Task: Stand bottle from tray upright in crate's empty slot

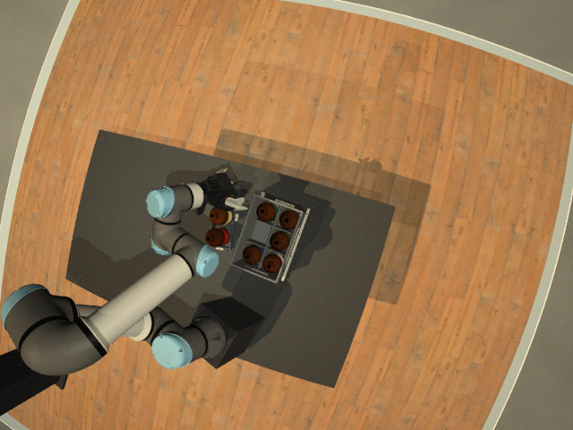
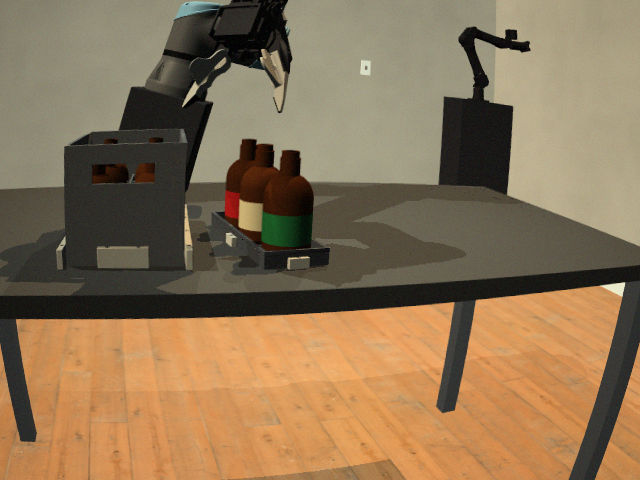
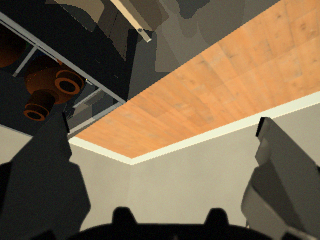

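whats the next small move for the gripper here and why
Probably tilt the wrist down and lower the open gripper toward the green-label bottle in the tray. It hangs empty, high above the three bottles, and the wrist view looks mostly at wall and floor, so the fingers aren't yet lined up on a neck. The crate's middle slot is unfilled.
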{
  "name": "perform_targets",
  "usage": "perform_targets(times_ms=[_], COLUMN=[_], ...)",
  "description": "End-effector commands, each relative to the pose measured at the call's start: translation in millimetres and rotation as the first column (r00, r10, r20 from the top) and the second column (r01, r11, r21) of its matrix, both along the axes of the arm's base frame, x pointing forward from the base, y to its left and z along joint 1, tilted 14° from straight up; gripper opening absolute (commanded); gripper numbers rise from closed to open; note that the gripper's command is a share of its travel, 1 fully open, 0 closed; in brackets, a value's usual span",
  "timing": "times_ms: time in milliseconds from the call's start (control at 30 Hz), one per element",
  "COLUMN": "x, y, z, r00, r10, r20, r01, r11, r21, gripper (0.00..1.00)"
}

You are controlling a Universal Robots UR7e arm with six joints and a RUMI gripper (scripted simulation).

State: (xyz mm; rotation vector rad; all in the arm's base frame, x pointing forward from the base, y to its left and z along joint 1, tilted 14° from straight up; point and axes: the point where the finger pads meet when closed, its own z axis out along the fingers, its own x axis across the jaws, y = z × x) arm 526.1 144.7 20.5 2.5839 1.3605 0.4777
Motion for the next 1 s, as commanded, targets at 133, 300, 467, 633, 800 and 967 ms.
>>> perform_targets(times_ms=[133, 300, 467, 633, 800, 967], x=[-26.4, -49.5, -62.8, -81.6, -95.0, -100.1], y=[-96.7, -138.8, -158.2, -181.6, -196.0, -201.2], z=[-21.2, -27.6, -29.5, -30.6, -30.3, -29.9], r00=[0.983, 0.966, 0.956, 0.944, 0.937, 0.935], r10=[0.004, 0.01, 0.015, 0.023, 0.03, 0.033], r20=[-0.183, -0.26, -0.293, -0.328, -0.347, -0.353], r01=[0.002, 0.014, 0.023, 0.038, 0.049, 0.054], r11=[0.999, 0.996, 0.992, 0.983, 0.975, 0.971], r21=[0.036, 0.089, 0.124, 0.177, 0.217, 0.234], gripper=[1.0, 1.0, 1.0, 1.0, 1.0, 1.0])
